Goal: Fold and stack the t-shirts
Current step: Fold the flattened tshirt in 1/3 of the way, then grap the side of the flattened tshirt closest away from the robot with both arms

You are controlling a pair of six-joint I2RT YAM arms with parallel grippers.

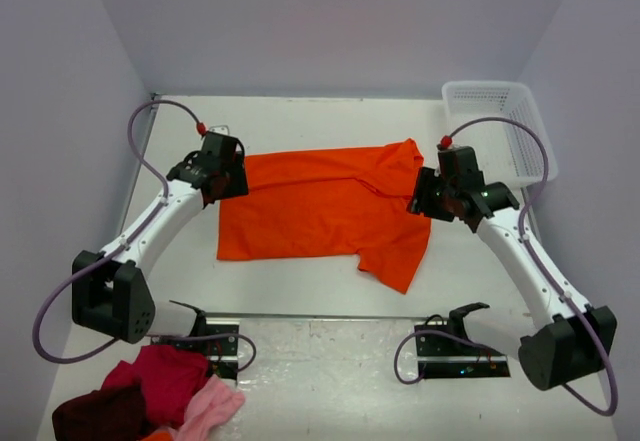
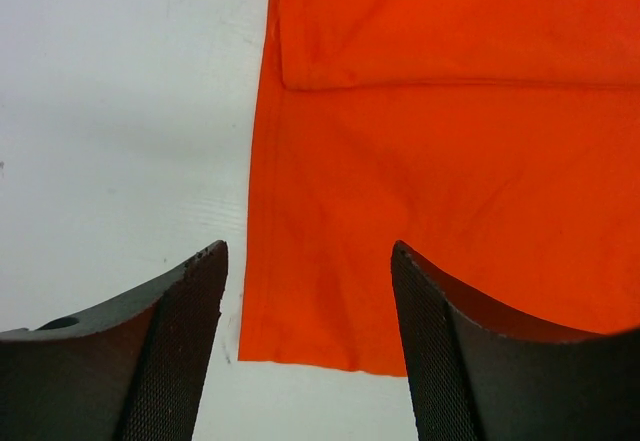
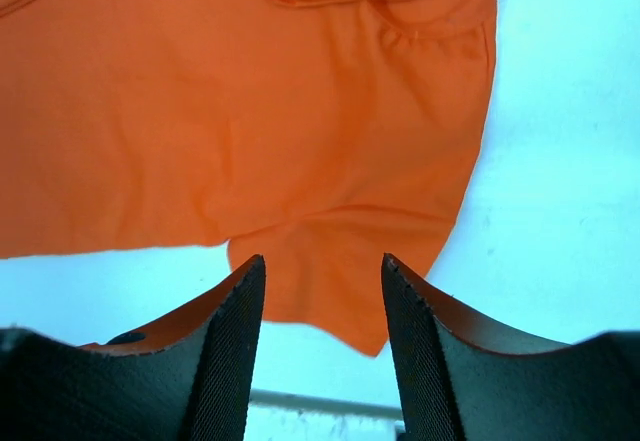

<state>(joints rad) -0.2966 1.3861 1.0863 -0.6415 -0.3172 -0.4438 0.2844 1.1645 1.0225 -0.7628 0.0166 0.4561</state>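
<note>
My left hand (image 1: pixel 222 176) hovers spread over the left edge of the orange t-shirt (image 1: pixel 320 211), which lies on the middle of the desk (image 1: pixel 300 121), hardly folded, nothing stacked yet. My right hand (image 1: pixel 428 199), spread too, hangs at its right edge. Only the top view shows the clothes pile (image 1: pixel 150 391) near-left.

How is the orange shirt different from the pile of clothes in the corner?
The orange t-shirt lies spread almost flat in the middle of the table; the pile of clothes is bunched in a heap at the near left corner. The orange t-shirt is one bright colour; the pile of clothes mixes dark red, magenta and pink. The orange t-shirt is one piece; the pile of clothes holds several. Both are soft cloth.
</note>
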